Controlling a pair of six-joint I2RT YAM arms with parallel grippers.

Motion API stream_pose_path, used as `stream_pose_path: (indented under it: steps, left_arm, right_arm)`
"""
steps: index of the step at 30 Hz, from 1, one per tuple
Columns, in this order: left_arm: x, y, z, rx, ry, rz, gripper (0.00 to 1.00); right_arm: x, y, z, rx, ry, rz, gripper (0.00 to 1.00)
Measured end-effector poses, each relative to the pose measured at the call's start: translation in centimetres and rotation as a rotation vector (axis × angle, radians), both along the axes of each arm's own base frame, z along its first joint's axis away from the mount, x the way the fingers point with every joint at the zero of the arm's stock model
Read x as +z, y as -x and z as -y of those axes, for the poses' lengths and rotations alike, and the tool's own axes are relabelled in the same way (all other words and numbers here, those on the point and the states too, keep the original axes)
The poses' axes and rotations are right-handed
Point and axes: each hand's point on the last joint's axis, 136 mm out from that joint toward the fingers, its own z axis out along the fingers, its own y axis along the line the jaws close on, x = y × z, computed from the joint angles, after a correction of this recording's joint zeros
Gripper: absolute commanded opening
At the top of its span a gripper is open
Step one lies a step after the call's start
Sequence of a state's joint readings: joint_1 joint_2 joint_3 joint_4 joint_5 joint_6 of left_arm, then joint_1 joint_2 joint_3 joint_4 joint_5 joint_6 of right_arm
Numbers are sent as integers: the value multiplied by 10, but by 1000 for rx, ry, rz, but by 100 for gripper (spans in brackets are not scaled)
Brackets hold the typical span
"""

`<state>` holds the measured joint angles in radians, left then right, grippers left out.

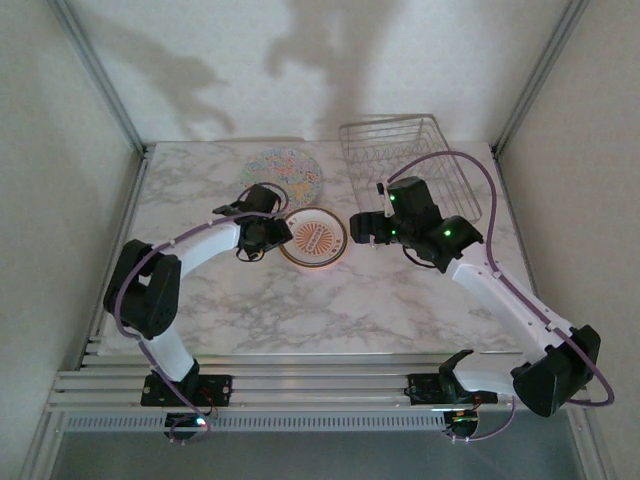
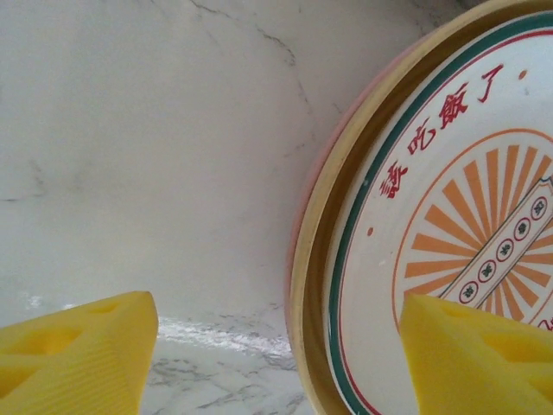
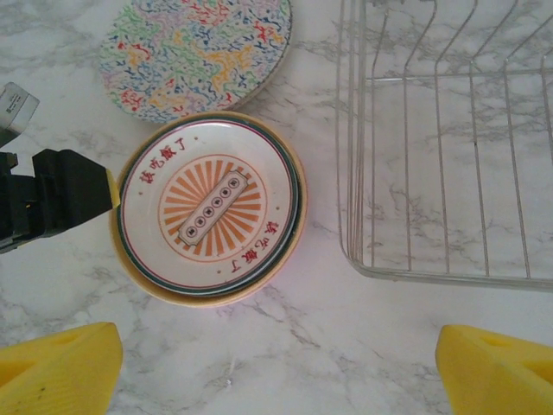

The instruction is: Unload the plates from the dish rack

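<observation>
A: Plates?
B: Orange-motif plate [image 3: 210, 207] sits on a yellow plate [image 3: 130, 275] on the tabletop [image 1: 400, 310]. Floral plate [image 3: 194, 47] just behind. Both beside the dish rack [image 3: 441, 130].
A: Claws?
B: Left claw [image 2: 276, 354] spread, straddling the plate rim. Right claw [image 3: 276, 363] spread, pinching nothing.

The dish rack [image 1: 405, 160] stands at the bench's [image 1: 300, 310] far right corner. Left of it, by the far edge, lies a single plate [image 1: 283, 172]. A stack of plates [image 1: 314, 238] sits just nearer, mid-bench.
</observation>
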<state>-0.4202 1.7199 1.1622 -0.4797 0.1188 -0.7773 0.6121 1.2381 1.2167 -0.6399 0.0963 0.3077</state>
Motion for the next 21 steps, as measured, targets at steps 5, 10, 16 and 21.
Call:
stream_pose_path:
  steps: [5,10,16,21]
  left_arm:
    - [43,-2,-9,24,5,99,99]
    - [120,-5,-37,96,56,300,99]
    - [200,2,-108,305,-53,591,100]
    - [157,21,-162,426,-334,658,99]
  right_arm:
    - [26,8,11,-21,-39,70,99]
    - [54,21,69,-240,-13,186,99]
    - [11,24,154,-597,253,278,99]
    - [-98,21,197,-610,511,260,99]
